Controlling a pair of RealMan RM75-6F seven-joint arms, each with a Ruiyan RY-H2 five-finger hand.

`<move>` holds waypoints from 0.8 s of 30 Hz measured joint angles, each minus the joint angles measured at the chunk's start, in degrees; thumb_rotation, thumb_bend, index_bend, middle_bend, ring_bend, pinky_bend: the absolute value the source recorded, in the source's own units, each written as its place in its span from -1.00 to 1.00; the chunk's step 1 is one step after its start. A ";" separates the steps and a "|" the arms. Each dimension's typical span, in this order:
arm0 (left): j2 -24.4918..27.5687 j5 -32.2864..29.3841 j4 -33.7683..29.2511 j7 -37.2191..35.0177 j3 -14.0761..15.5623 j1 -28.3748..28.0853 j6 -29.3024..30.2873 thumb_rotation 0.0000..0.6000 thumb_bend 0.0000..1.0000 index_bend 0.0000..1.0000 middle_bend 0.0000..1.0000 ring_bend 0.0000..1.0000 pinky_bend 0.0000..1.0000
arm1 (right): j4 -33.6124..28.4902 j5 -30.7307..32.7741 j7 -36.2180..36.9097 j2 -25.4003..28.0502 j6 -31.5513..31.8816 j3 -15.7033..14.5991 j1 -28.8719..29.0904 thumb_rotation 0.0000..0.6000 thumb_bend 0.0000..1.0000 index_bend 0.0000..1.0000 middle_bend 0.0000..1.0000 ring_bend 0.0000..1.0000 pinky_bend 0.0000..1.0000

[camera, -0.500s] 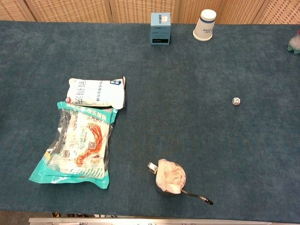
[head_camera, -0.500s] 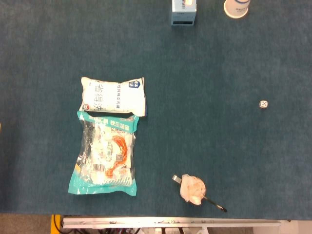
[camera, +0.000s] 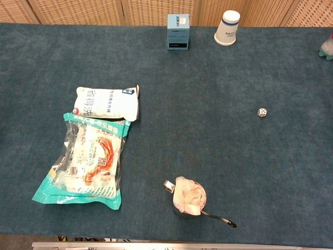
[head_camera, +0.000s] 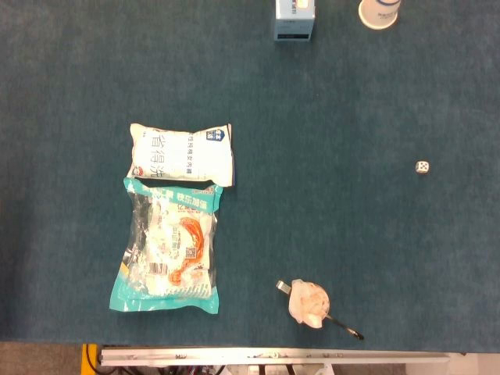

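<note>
Neither hand shows in the head view or the chest view. A white pouch with blue print [head_camera: 181, 153] [camera: 107, 102] lies flat at the left of the blue cloth. Just below it, touching its lower edge, lies a teal-edged clear snack bag with an orange picture [head_camera: 169, 246] [camera: 88, 160]. Near the front edge stands a small metal cup [head_camera: 308, 303] [camera: 188, 197] filled with pale pink pieces, its dark handle pointing right. A small white die [head_camera: 422, 167] [camera: 262, 112] sits alone at the right.
At the back stand a light blue box [head_camera: 294, 19] [camera: 178, 31] and an upturned white paper cup [head_camera: 380, 12] [camera: 227, 27]. A greenish object [camera: 328, 47] peeks in at the far right edge. The table's metal front rim [head_camera: 273, 356] runs along the bottom.
</note>
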 measured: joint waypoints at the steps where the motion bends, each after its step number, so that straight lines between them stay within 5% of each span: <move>1: 0.01 -0.01 0.00 0.16 0.03 -0.06 -0.15 1.00 -0.49 -0.11 -0.37 -0.62 -0.30 | -0.38 -0.54 -0.25 0.31 -0.55 -0.17 0.44 1.00 -1.00 -0.49 -0.47 -0.65 -0.11; 8: -0.02 0.85 -0.32 0.85 0.52 -0.04 0.13 1.00 -0.49 -0.11 -0.36 -0.62 -0.30 | -3.79 -1.51 -3.75 2.96 -5.79 -0.20 4.01 1.00 -0.86 -0.47 -0.07 -0.16 0.20; 18: -0.11 -0.37 0.06 2.51 -0.46 0.59 1.83 1.00 -0.49 -0.11 -0.35 -0.61 -0.30 | -8.31 2.00 -10.17 6.62 -21.50 1.89 14.75 1.00 -0.61 -0.32 0.00 -0.09 0.49; 21: -0.44 -1.52 0.32 3.85 -1.05 0.87 2.47 1.00 -0.49 -0.11 -0.35 -0.61 -0.30 | -8.11 3.90 -10.83 6.51 -26.98 2.78 18.94 1.00 -0.41 -0.31 0.00 -0.03 0.60; 24: -0.54 -2.29 0.29 4.74 -1.49 1.12 2.93 1.00 -0.49 -0.11 -0.35 -0.61 -0.30 | -6.51 5.57 -10.63 5.60 -32.07 3.67 23.20 1.00 0.02 -0.31 0.07 0.08 0.72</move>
